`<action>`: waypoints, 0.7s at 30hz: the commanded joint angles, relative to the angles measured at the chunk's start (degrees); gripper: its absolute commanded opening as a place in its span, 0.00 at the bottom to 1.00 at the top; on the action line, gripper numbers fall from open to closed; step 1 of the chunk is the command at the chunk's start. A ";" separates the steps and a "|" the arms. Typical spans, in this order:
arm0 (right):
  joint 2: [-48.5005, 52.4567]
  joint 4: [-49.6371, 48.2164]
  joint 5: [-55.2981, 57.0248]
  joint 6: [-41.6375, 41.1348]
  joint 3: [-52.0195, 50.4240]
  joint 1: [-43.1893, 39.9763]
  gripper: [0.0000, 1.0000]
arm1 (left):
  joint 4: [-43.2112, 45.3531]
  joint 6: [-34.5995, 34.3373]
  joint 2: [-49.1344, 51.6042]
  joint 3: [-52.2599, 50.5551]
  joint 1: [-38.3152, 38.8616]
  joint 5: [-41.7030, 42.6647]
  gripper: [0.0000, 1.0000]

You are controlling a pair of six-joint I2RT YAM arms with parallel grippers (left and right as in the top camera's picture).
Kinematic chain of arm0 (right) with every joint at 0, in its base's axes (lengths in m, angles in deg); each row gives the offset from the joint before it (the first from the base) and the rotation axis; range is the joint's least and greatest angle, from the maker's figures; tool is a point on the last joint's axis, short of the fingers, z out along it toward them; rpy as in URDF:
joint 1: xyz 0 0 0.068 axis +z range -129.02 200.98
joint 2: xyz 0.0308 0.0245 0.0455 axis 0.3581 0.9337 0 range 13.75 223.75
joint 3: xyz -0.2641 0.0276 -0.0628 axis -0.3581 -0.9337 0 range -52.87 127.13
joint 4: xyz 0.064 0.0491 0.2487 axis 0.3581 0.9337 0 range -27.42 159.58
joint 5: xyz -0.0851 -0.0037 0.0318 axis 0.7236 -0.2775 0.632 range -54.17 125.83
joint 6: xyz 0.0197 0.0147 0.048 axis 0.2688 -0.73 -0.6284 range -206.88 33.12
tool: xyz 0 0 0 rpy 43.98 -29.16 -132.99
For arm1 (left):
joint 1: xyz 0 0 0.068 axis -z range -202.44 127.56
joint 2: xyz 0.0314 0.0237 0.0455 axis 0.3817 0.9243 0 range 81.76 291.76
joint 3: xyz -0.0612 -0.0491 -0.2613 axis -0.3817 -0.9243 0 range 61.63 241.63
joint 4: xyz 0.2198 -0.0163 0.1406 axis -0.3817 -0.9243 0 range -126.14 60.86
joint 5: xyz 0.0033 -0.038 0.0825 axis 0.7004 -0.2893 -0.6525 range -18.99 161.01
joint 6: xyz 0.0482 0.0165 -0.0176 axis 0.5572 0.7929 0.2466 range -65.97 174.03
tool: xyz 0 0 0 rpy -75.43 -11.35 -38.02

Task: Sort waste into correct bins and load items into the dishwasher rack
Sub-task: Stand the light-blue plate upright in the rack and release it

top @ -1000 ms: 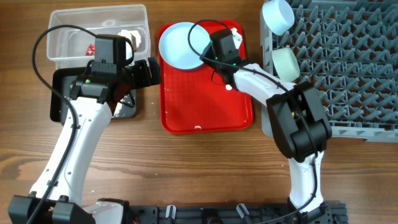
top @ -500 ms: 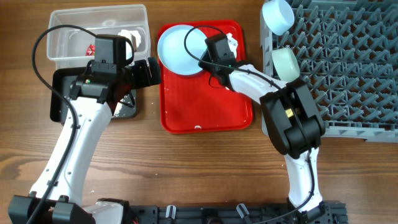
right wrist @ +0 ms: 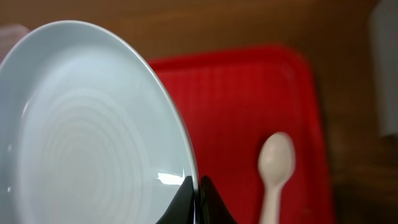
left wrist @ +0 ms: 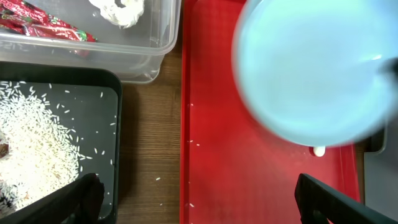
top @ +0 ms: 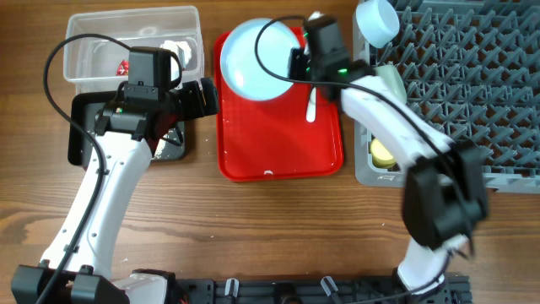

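Nearest the robot, the small yellow cup (top: 382, 154) sits in the front corner of the large grey plastic pegged rack (top: 472, 93). Beside it, the flat red tray (top: 278, 143) is nearly bare apart from a spoon and a few white specks. Further back on the left, the glossy black tub (top: 80, 135) holds white rice grains (left wrist: 31, 143). The left tool (top: 208, 97) hangs by its tray-side edge, fingers wide apart and empty. Mid-tray lies the white plastic spoon (top: 310, 105), not yet loaded. Over the tray's far half, the right tool (right wrist: 198, 198) is clamped on the rim of the large light-blue plate (top: 257, 57), seemingly raised and not yet racked. Farthest back, the clear plastic tub (top: 84, 34) contains the red wrapper (left wrist: 37, 28) and crumpled white tissue (left wrist: 118, 9). The mint-green bowl (top: 392, 80) and light-blue bowl (top: 377, 21) already rest at the rack's left edge. The waste looks sorted, so plate and spoon appear to be what is left.
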 commanded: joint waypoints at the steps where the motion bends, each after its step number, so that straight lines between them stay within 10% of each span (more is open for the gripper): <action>1: -9.38 2.60 10.82 10.10 0.33 -0.61 0.04 | 0.17 0.70 0.44 0.28 0.11 -0.57 1.00; 12: -20.57 0.66 53.33 42.64 0.31 -2.93 0.04 | 0.17 0.70 0.44 0.28 0.11 -0.57 1.00; 21: -19.21 -3.19 43.76 58.84 0.09 -17.97 0.04 | 0.17 0.70 0.44 0.26 0.11 -0.59 1.00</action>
